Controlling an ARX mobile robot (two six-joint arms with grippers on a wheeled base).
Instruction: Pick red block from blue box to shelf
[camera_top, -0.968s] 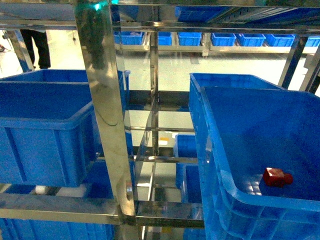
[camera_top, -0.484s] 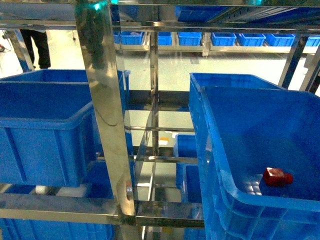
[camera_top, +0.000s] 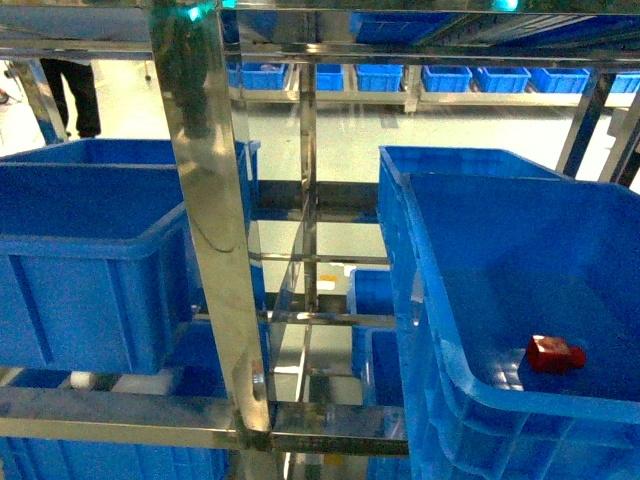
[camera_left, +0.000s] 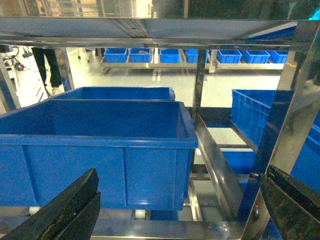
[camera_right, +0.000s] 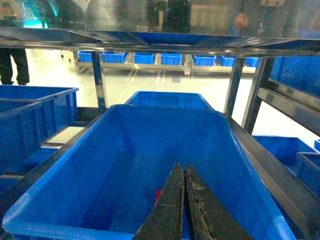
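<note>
Evidently the approach is only beginning: the red block (camera_top: 555, 354) lies inside the blue box (camera_top: 440, 330), near its front wall. The right gripper (camera_right: 184, 172) hovers in front of that box, fingers pressed together; they must spread, then descend. Left gripper (camera_left: 175, 200) fingers are spread wide.

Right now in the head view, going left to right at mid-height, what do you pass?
Left blue crate → shiny upright post of the shelf → thinner rear post → blue box → red block inside it.
</note>
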